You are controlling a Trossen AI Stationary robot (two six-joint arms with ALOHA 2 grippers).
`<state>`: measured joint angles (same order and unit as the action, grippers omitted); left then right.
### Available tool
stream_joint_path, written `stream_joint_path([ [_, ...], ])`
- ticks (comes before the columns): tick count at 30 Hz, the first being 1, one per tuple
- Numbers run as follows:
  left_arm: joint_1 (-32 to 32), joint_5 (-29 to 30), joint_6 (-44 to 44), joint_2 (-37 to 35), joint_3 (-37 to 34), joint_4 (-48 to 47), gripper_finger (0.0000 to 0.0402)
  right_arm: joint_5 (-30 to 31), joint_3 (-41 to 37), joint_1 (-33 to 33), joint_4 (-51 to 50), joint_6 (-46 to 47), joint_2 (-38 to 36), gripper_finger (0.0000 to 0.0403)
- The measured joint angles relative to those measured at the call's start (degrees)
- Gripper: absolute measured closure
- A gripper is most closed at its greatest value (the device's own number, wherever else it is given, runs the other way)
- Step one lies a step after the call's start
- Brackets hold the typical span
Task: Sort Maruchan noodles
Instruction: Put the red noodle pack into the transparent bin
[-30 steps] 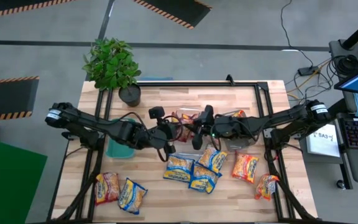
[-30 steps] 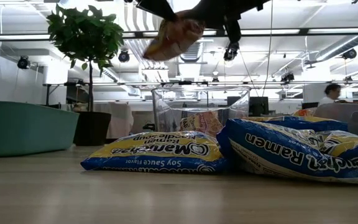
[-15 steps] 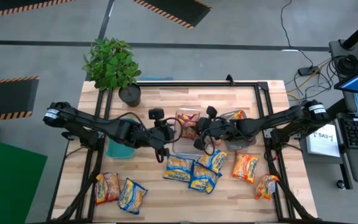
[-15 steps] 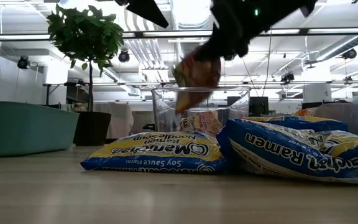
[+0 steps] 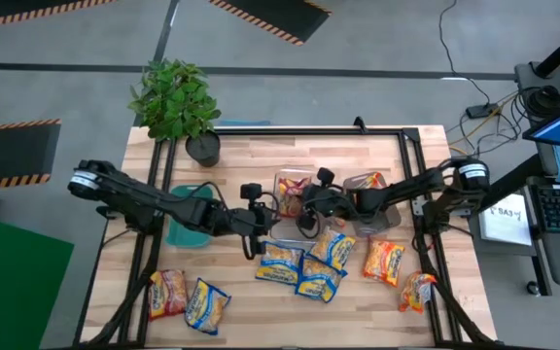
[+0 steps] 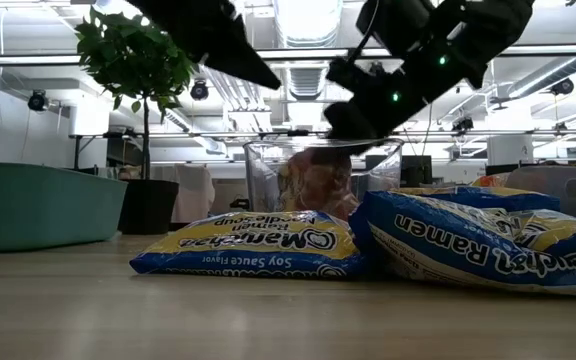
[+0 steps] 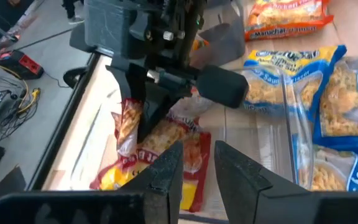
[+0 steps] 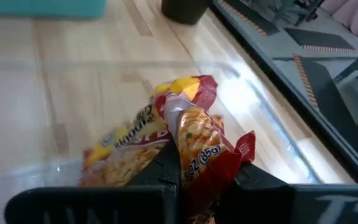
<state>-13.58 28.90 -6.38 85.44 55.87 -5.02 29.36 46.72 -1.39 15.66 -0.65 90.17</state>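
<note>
My right gripper (image 5: 306, 201) hangs in the clear bin (image 6: 263, 175) at the table's middle, shut on a red-edged Maruchan packet (image 8: 197, 140). A second red-edged packet (image 8: 120, 152) lies flat on the bin's floor. My left gripper (image 5: 263, 216) is open just left of the bin, touching nothing; in its wrist view the fingers (image 7: 166, 171) frame the right gripper (image 7: 143, 102). Blue-edged packets (image 5: 299, 264) lie on the table in front of the bin. Orange-edged ones (image 5: 384, 261) lie to their right, a red-edged and a blue-edged one near the left front corner. My right gripper pinches the red-edged packet between its two fingers (image 8: 166, 171), on its crumpled end (image 8: 194, 165). It comes from above, slanting down into the clear bin. The packet hangs below the fingers, its free end (image 8: 188, 90) down by the packet on the bin's floor.
A second bin (image 5: 372, 199) to the right holds an orange packet (image 5: 372, 179). A teal bin (image 5: 185, 231) sits under the left arm. A potted plant (image 5: 178, 102) stands at the far left corner. Bare wood lies along the far and near edges.
My right gripper has come down with the red-edged packet from high above the table into the clear bin. The packet, first up at the low view's top, now hangs inside the bin's walls. The left gripper has stayed beside the bin.
</note>
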Motion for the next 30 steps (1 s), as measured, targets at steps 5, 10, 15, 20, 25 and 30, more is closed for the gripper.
stream_joint_path([
  [5,0.10,0.00,1.36,0.07,-3.57,6.13,0.0337,0.42,0.04,-0.07,-0.72,1.35,0.85,0.0335],
  [10,0.20,-0.02,3.93,0.07,-5.06,6.48,0.0344,0.87,0.04,-0.07,-1.64,2.28,-0.45,0.0279],
  [15,0.20,-0.02,5.33,0.07,-6.22,6.40,0.0350,2.77,0.04,-0.07,-5.12,2.36,-3.55,0.0235],
  [20,0.15,-0.03,5.44,0.02,-6.59,5.71,0.0354,3.70,0.07,-0.07,-8.33,4.59,-7.74,0.0225],
  [25,0.06,0.00,3.05,-1.54,-6.16,3.89,0.0354,3.79,0.59,0.07,-9.83,4.79,-10.46,0.0256],
  [30,0.04,0.08,1.82,-5.28,-6.32,2.11,0.0354,3.70,2.59,0.31,-13.18,4.73,-10.23,0.0303],
])
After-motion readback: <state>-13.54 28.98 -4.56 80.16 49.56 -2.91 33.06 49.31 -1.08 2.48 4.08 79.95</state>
